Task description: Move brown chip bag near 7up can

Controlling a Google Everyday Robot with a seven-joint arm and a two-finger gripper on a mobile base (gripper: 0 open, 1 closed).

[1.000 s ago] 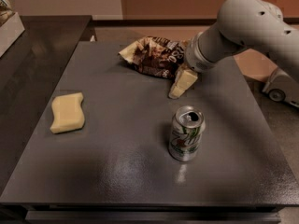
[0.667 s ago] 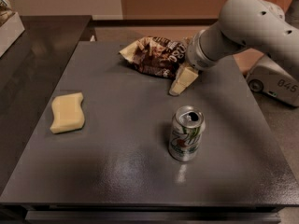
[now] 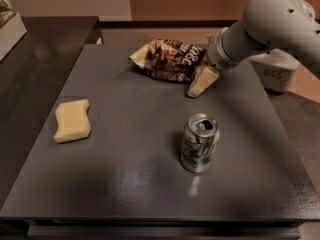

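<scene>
The brown chip bag [image 3: 167, 59] lies crinkled at the back middle of the dark grey table [image 3: 125, 169]. The 7up can [image 3: 199, 143] stands upright in the front right part of the table, well apart from the bag. My gripper [image 3: 202, 81] comes in from the right on a white arm [image 3: 272, 26] and reaches down low over the table at the bag's right end, touching or nearly touching it. The bag's right edge is partly hidden behind the gripper.
A pale-yellow wavy sponge [image 3: 72, 120] lies on the left side of the table. A white machine part marked 045 [image 3: 275, 71] stands beyond the table's right edge. A dark counter [image 3: 30, 59] adjoins on the left.
My gripper has shifted slightly to the right and back, staying at the bag's right end. The bag has shifted slightly to the right; the can has not moved. The white part at the right has shifted left.
</scene>
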